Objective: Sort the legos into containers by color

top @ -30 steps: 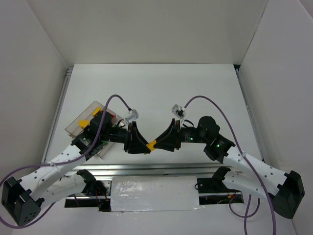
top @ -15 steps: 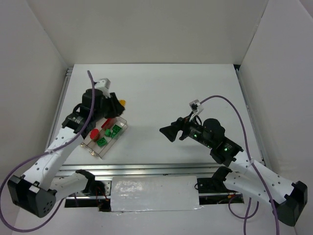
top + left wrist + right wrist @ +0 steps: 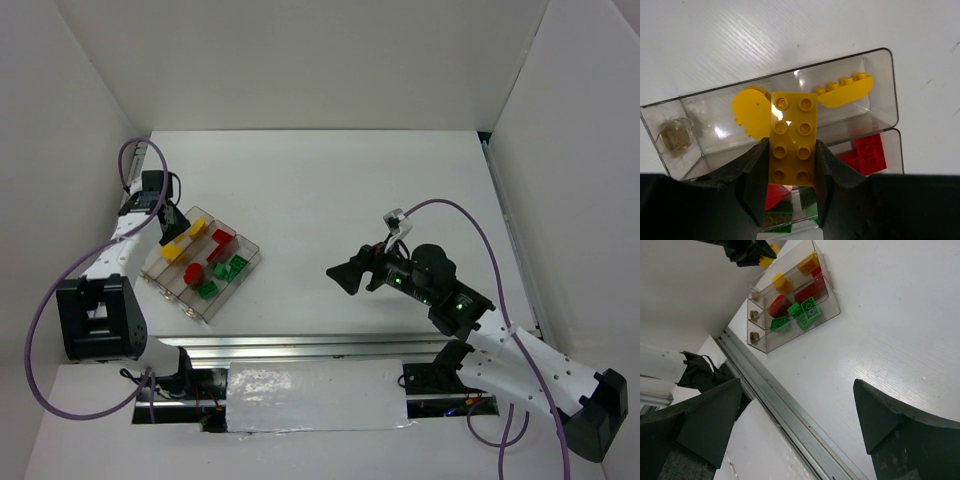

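Note:
My left gripper (image 3: 172, 222) (image 3: 792, 145) is shut on a yellow two-by-four lego (image 3: 792, 137) (image 3: 767, 249). It holds the lego above the far-left compartment of the clear three-part container tray (image 3: 250, 252) (image 3: 885, 85) (image 3: 826, 300). Two rounded yellow legos (image 3: 750, 112) (image 3: 172, 253) lie in that compartment. Red legos (image 3: 222, 238) (image 3: 867, 152) fill the middle one and green legos (image 3: 238, 265) (image 3: 807, 310) the one nearest the table's middle. My right gripper (image 3: 345, 275) (image 3: 797, 420) hangs open and empty over bare table, well right of the tray.
The metal rail (image 3: 300, 345) (image 3: 790, 410) runs along the table's near edge below the tray. White walls (image 3: 80, 120) close in the left, back and right sides. My left arm's base (image 3: 95, 320) stands in front of the tray, beyond the rail.
Both grippers met mid-table on the yellow lego. The right one let go, opened and drew back right. My left arm swung the lego left to above the tray.

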Robot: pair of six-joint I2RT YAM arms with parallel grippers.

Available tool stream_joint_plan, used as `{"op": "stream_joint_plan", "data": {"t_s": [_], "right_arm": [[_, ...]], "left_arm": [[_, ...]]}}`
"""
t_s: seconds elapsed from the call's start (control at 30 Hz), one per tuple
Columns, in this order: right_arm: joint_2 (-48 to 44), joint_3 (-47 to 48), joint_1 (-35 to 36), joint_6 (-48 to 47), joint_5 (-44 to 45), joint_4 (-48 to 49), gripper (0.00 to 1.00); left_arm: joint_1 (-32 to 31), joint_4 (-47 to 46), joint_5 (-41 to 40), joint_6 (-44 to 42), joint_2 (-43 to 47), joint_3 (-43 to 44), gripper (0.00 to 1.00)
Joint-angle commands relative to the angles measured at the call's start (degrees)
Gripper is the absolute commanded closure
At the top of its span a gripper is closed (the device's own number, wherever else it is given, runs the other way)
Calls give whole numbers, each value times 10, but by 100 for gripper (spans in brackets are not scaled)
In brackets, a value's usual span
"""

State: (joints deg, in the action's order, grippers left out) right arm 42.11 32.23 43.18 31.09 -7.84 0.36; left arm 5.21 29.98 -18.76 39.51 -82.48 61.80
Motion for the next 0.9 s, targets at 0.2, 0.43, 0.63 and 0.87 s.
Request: {"op": "stream_joint_plan", "data": {"t_s": [0.2, 0.43, 0.63, 0.87], "right_arm": [[-4, -3, -3, -13, -28, 21, 0], [9, -3, -4, -13, -38, 27, 0], [19, -2, -4, -12, -39, 27, 0], [25, 26, -3, -7, 24, -4, 0]], "left_arm": [[16, -47, 43, 29, -30, -7, 74], [21, -42, 40, 38, -37, -5, 34], [26, -40, 58, 38, -27, -6, 29], [16, -36, 166, -35, 113, -15, 0]]}}
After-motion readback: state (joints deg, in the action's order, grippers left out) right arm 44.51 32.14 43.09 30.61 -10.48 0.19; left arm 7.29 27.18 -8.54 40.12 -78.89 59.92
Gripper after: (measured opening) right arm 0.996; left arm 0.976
